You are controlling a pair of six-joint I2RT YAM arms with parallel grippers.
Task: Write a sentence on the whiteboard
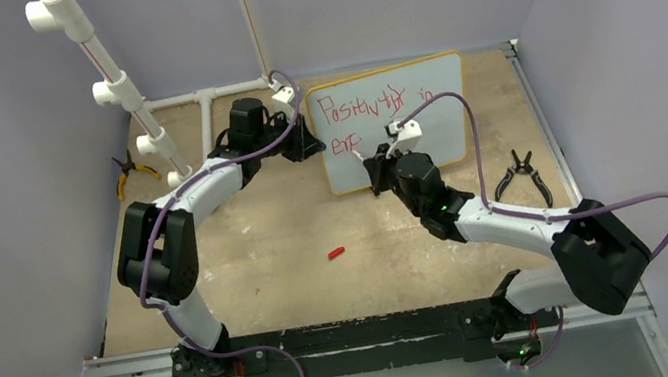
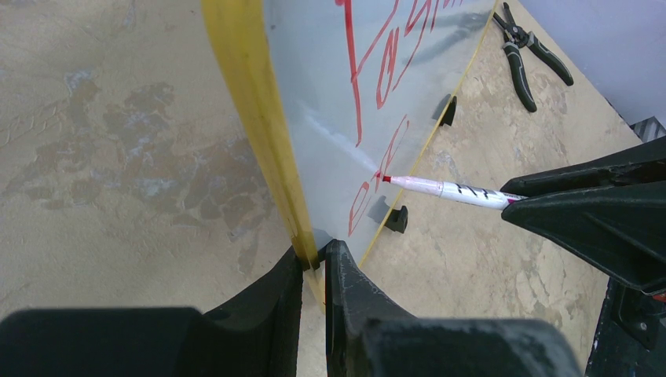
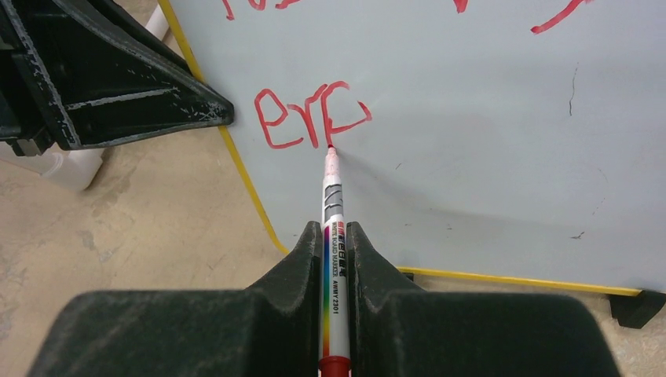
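Observation:
The whiteboard (image 1: 437, 96) with a yellow frame lies at the back of the table. Its red sentence (image 1: 367, 102) reads "Positivity in" on the first line and "eve" (image 3: 310, 118) on the second. My left gripper (image 1: 302, 141) is shut on the board's left frame edge (image 2: 259, 141). My right gripper (image 1: 372, 164) is shut on a white marker (image 3: 333, 236). The marker's red tip (image 3: 331, 149) touches the board just below the last letter. The marker also shows in the left wrist view (image 2: 451, 191), tip on the board.
Black pliers (image 1: 522, 174) lie to the right of the board. Yellow-handled pliers (image 1: 127, 171) lie at the left near a white PVC pipe frame (image 1: 129, 99). A small red cap (image 1: 336, 251) lies in the middle of the table.

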